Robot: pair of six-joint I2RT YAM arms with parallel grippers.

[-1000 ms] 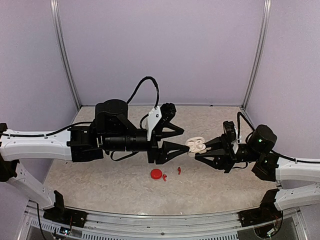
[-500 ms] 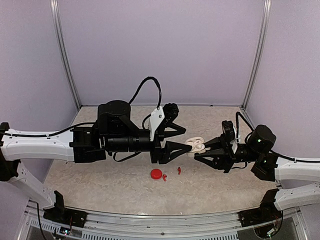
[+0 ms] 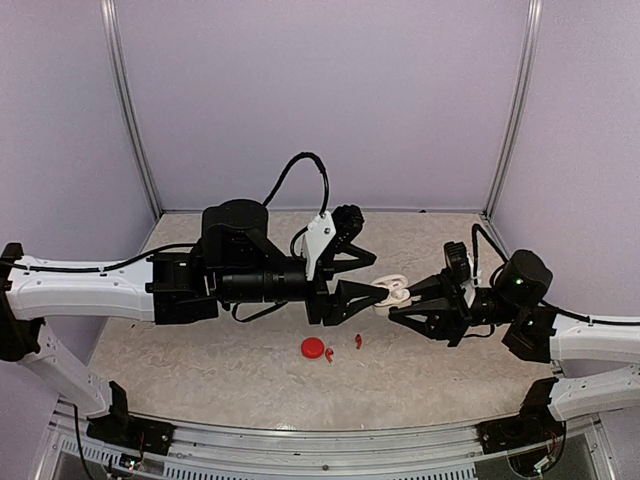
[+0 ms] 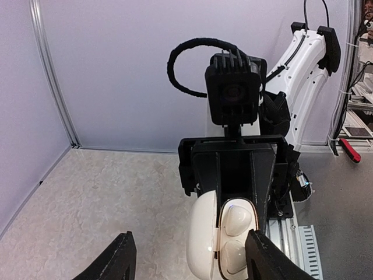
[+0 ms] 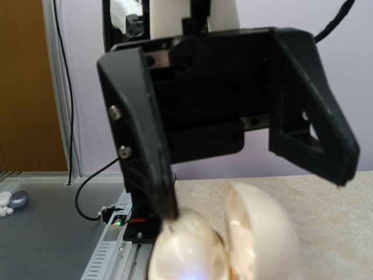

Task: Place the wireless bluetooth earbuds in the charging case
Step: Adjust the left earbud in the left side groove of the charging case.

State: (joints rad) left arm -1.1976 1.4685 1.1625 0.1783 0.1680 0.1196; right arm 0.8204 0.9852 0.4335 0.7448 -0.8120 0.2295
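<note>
My right gripper [image 3: 398,303] is shut on an open white charging case [image 3: 392,291], held above the table. In the left wrist view the lid [image 4: 204,239] stands open to the left. Two white earbuds [image 4: 238,220] sit in the base beside it. My left gripper [image 3: 376,278] is open, with its fingers [image 4: 119,259] on either side of the case. One finger [image 5: 145,151] comes down right at the base's edge; whether it touches I cannot tell. The case [image 5: 224,245] fills the bottom of the right wrist view, blurred, and my right fingers are hidden there.
A small red case [image 3: 313,347] lies on the table below the grippers, with a red earbud [image 3: 357,341] to its right and another tiny red piece [image 3: 329,354] close by. Purple walls enclose the table on three sides.
My left arm has moved slightly to the right, so its open fingers now reach a little further around the white case. The right arm and the case have stayed put.
</note>
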